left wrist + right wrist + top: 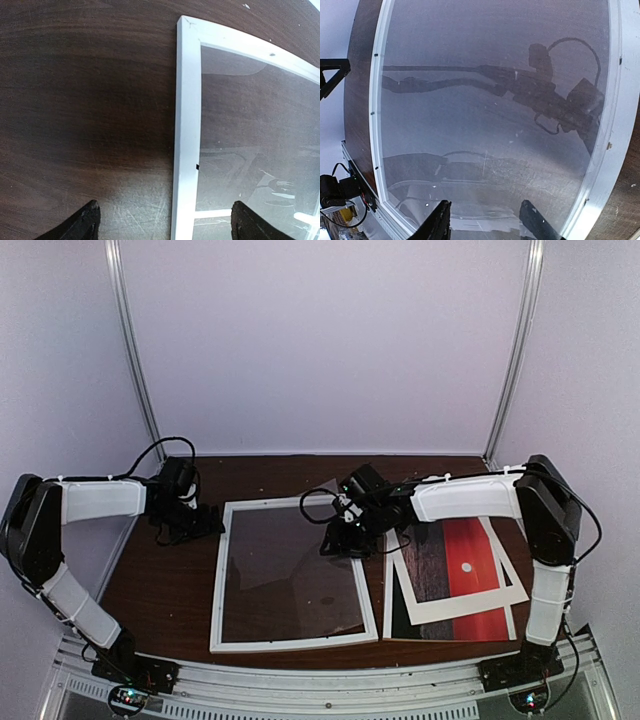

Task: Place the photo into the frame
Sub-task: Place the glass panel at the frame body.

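Observation:
The white frame (221,575) lies flat mid-table with a clear sheet (288,570) in it. The photo (472,545), red with a small white sun, lies right of the frame, partly under a skewed white mat (462,606). My left gripper (190,522) is open and empty at the frame's far left corner; in the left wrist view its fingers (89,222) straddle the frame's left rail (187,125), gripper (165,226). My right gripper (345,537) is open and empty over the frame's far right part; in the right wrist view it (487,222) hovers over the clear sheet (485,100).
The frame's right rail (616,125) runs down the right side of the right wrist view. The dark wooden table (160,580) is enclosed by pale walls with metal posts (135,350). A metal rail (330,675) runs along the near edge between the arm bases.

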{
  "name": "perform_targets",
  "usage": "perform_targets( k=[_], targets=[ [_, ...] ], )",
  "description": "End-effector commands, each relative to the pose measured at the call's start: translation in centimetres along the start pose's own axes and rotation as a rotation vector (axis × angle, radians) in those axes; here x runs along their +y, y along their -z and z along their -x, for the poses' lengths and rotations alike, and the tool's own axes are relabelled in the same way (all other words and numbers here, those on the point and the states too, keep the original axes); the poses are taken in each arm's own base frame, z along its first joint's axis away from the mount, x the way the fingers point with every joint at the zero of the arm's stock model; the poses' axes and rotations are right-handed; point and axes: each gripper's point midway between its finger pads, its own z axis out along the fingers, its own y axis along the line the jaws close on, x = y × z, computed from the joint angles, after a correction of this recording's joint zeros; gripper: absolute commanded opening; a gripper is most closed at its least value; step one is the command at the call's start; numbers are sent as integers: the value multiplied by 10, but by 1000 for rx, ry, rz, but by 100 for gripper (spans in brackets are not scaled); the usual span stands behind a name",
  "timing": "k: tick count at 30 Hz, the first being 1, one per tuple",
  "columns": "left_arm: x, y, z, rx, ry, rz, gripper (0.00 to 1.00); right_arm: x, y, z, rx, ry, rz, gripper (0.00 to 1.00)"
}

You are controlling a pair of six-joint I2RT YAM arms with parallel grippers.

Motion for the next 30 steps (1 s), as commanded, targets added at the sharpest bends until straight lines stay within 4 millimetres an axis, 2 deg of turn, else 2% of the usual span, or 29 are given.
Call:
perform_targets(
  k=[1,20,30],
  targets=[
    [-9,0,7,-18,-24,-24,91,-6,2,5,-16,18,-53,48],
    [-11,-1,5,-13,-31,-24,91,-33,3,-4,13,48,-182,49],
    [-20,-1,6,-18,-77,-32,91,-50,20,-2,-14,97,-287,49]
  ],
)
